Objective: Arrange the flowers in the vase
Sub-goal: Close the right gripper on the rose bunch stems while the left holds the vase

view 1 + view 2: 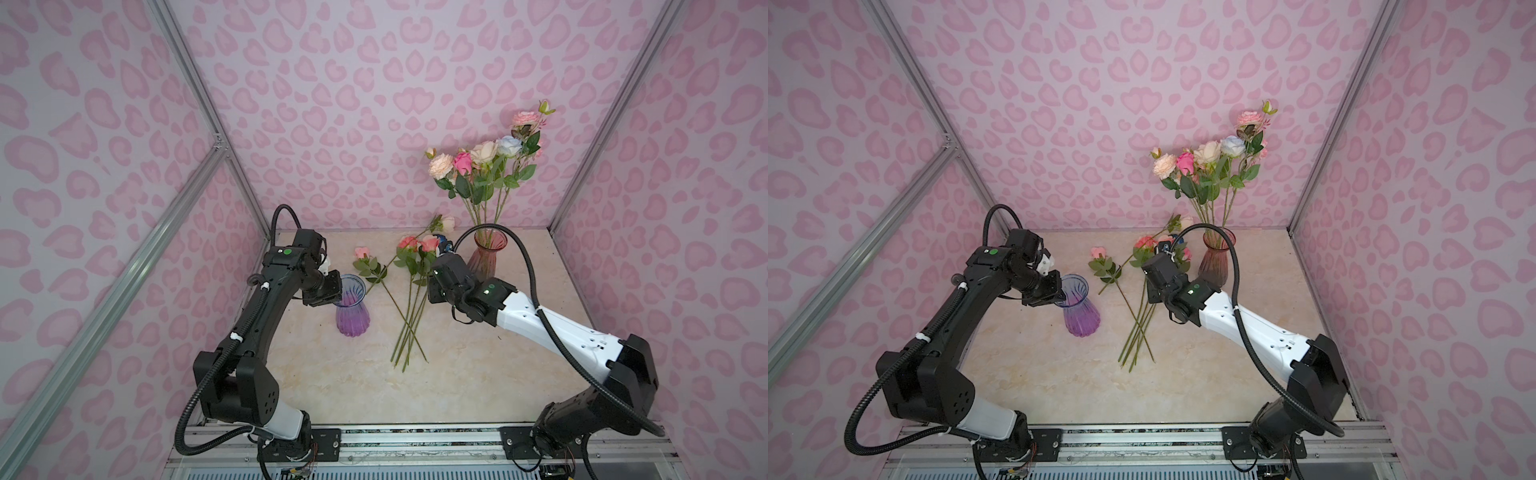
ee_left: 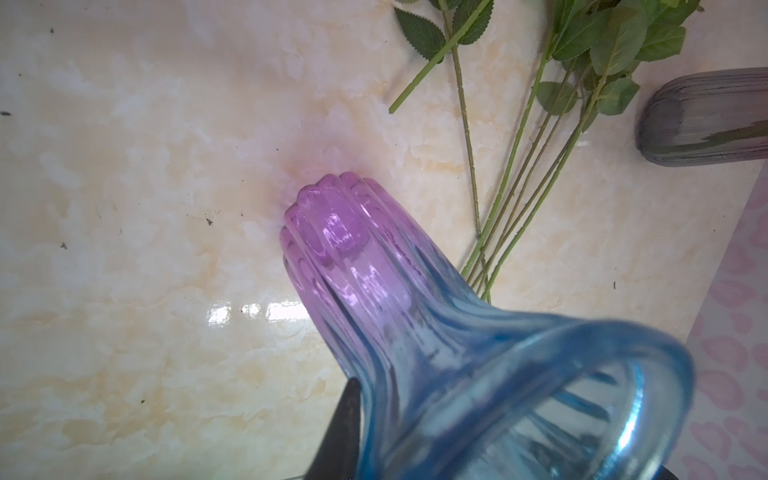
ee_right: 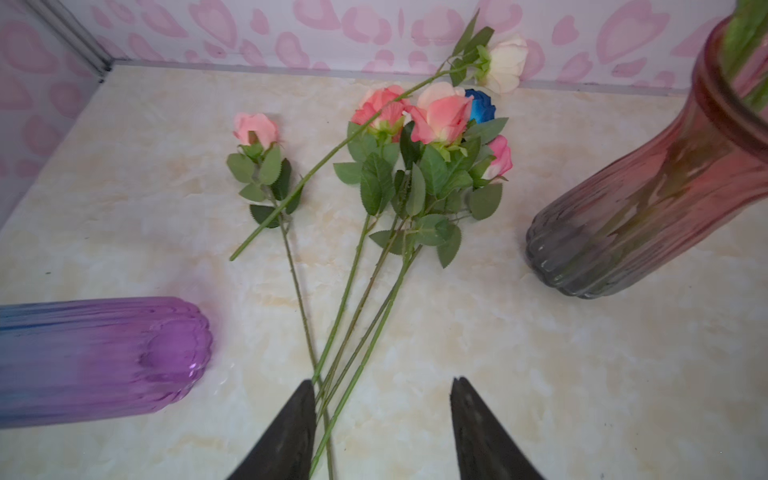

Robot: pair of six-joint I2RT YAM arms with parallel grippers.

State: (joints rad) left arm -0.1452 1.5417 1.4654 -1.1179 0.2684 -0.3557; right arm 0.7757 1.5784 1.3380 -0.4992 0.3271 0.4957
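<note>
Walls: pink heart print.
Table [image 1: 478, 374]: pale marble, glossy.
Red vase [image 1: 484, 259]: back right, bouquet [image 1: 484, 166] standing inside.
Purple vase [image 1: 352, 316]: upright, empty; glass, probably slippery and breakable.
Flowers [image 3: 415, 187]: six lay loose between vases; likely light, springy; best taken mid-stem, below leaves.
Left gripper [image 1: 337, 296]: at purple rim; grip unclear.
Right gripper [image 3: 382, 380]: jaws apart, empty, over flowers.

1. Both top views look down from high behind the arms, sharing the whole table [image 1: 478, 374].
2. Left wrist camera: just behind the left gripper [image 1: 336, 296], close on the purple vase [image 2: 353, 257].
3. Right wrist camera: looking ahead past the right gripper [image 3: 381, 379]; it shares that vase too.
</note>
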